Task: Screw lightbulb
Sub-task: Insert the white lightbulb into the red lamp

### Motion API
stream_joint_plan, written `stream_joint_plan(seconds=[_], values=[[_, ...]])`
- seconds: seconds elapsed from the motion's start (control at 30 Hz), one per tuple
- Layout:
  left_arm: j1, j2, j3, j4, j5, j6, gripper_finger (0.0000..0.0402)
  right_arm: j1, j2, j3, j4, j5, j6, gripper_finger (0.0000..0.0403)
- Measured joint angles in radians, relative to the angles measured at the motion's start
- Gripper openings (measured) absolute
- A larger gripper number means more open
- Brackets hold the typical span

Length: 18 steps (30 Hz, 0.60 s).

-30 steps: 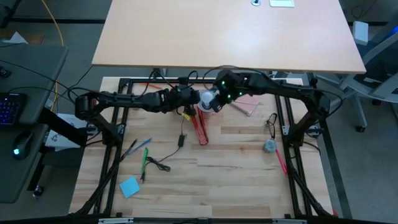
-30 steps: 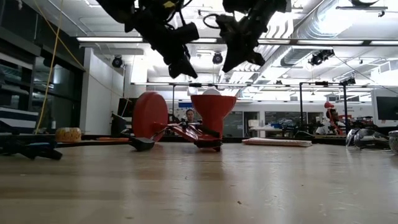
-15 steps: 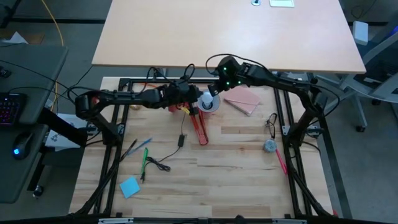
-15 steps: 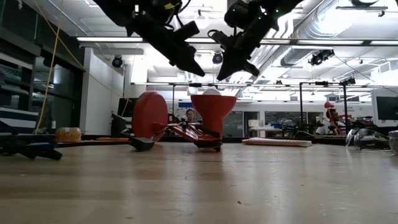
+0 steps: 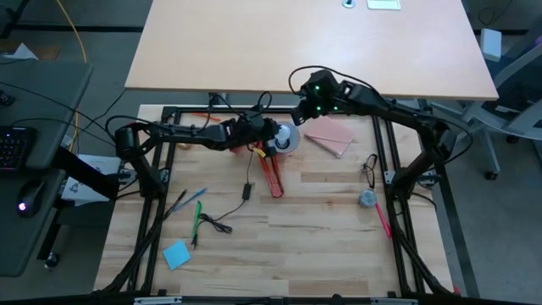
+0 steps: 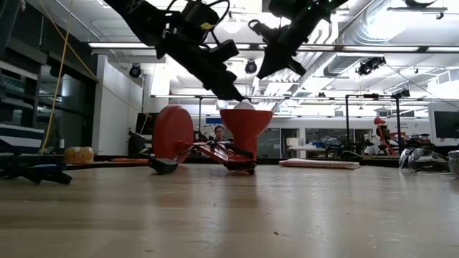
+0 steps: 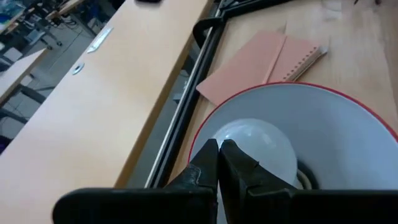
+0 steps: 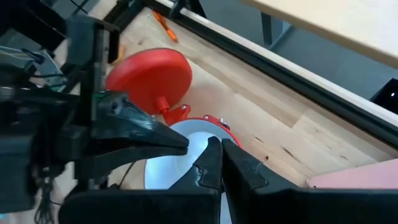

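Note:
A red lamp lies on the table, its round base (image 6: 172, 132) on edge and its shade (image 6: 246, 129) opening upward. The white lightbulb (image 7: 258, 146) sits inside the shade, and its top (image 6: 244, 105) shows just above the rim. My left gripper (image 7: 219, 155) is shut and slants down from the table's left, its tip (image 6: 238, 97) at the bulb's top. My right gripper (image 6: 262, 72) is also shut. It hangs higher, above and beyond the shade's far side (image 5: 300, 117), holding nothing. My left gripper's shut fingertips (image 7: 211, 152) stand right at the lightbulb's upper side (image 7: 239, 134), coming slanting down from the table's left. Whether they touch the bulb I cannot tell.
A pink notebook (image 5: 329, 135) lies right of the shade. A grey round object (image 5: 367, 198) sits near the right edge. Pens (image 5: 195, 212), a black cable (image 5: 224, 222) and a blue note (image 5: 176, 254) lie at the near left. A light wooden desk (image 5: 305, 42) stands beyond the far edge.
My left gripper has sunk and gone toward the table's right, rolling a little, until its tip reached the shade's mouth. My right gripper has risen and drawn back toward the far edge, away from the shade. The lamp and bulb have kept still.

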Motion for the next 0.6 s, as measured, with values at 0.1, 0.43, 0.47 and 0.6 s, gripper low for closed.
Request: stream_joint_plan(seconds=[0.1,0.43,0.47,0.6], values=[[0.000,0.000,0.000,0.012,-0.033,0.001,0.0000,0.000,-0.018,0.000,0.001,0.002,0.005,0.0000],[0.001,0.048,0.000,0.095,-0.041,0.024,0.0000,0.003,-0.031,0.000,-0.005,0.003,0.022,0.0000],[0.001,0.054,-0.001,0.096,-0.044,0.027,0.0000,0.003,-0.031,0.000,-0.006,0.003,0.023,0.0000],[-0.011,0.061,0.001,0.101,-0.051,0.019,0.0000,0.003,-0.031,0.000,-0.014,0.002,0.025,0.0000]])
